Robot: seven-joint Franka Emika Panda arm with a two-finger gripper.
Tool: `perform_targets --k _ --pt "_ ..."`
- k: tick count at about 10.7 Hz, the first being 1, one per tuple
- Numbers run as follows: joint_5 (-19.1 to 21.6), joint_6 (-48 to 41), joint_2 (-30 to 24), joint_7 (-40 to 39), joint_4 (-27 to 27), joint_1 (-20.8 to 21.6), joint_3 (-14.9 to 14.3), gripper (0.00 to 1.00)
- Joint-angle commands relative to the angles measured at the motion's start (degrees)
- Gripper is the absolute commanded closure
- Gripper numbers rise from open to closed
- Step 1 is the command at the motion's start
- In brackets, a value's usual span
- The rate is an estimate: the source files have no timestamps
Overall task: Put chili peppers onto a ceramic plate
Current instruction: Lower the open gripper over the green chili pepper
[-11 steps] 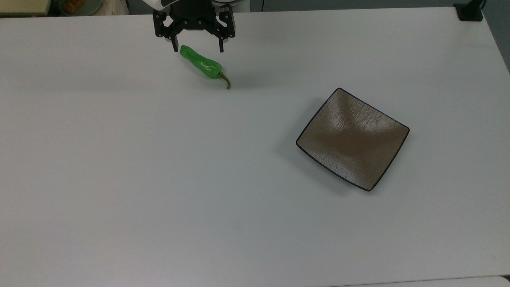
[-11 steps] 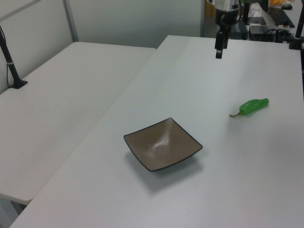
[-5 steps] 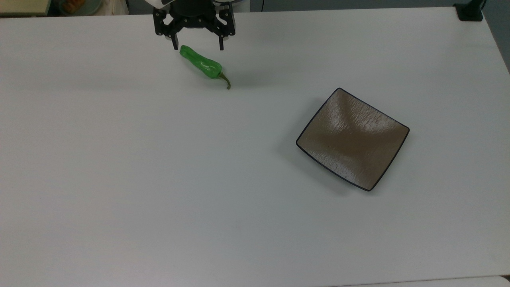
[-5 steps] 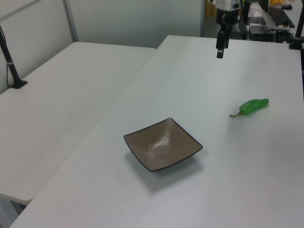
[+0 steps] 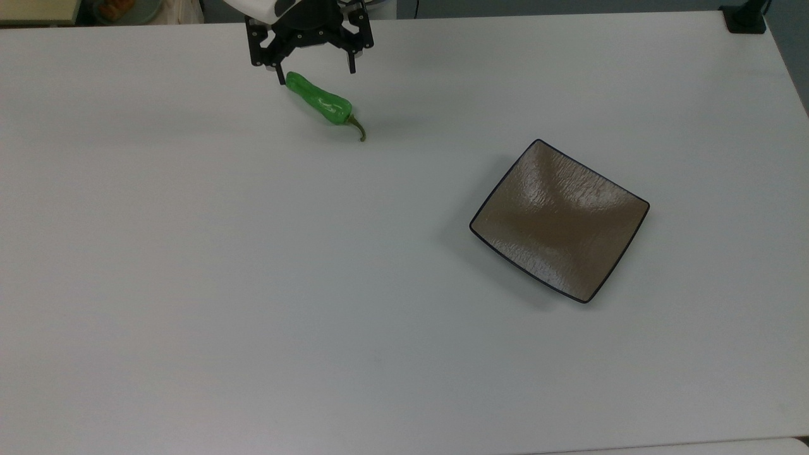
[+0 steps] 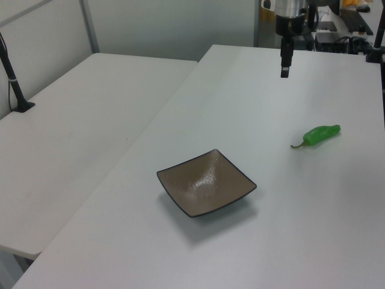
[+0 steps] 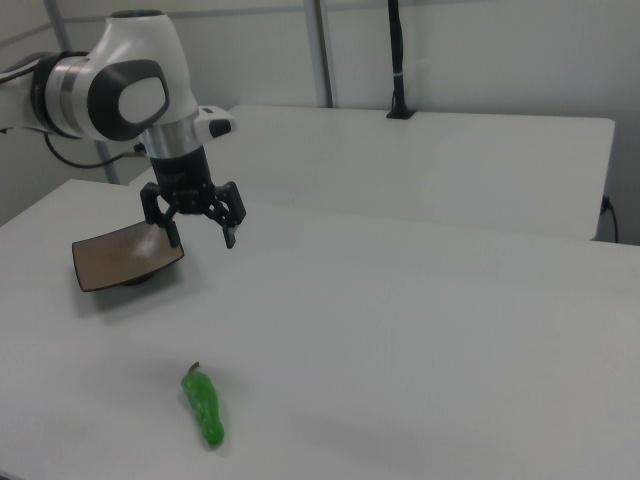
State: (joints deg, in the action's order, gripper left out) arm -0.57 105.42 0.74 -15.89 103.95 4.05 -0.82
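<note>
The green chili pepper lies on the white table near the top view's upper edge, its stem pointing toward the plate; it also appears in the left view and the right view. The square brown ceramic plate sits bare, well apart from the pepper. My gripper hangs open and holds nothing. In the right view it is clearly above the table, off the pepper. In the left view it is seen edge-on, beyond the pepper.
A second white table adjoins this one. A black clamp post stands on it, also seen as a black post in the right view. Dark equipment sits past the table's far end.
The gripper has shifted a little to the left view's right and slightly lower, turning a bit in the top view. Pepper and plate have not moved.
</note>
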Motion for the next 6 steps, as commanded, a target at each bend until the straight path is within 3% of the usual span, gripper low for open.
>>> perform_targets --k 1,3,6 --pt "0.4 -0.3 -4.9 -11.6 6.7 0.7 -1.1 0.00" --pt "0.4 0.0 -6.3 -17.3 10.4 0.5 -1.1 0.00" --pt "0.4 0.2 -7.1 -18.7 14.6 0.6 -1.0 0.00"
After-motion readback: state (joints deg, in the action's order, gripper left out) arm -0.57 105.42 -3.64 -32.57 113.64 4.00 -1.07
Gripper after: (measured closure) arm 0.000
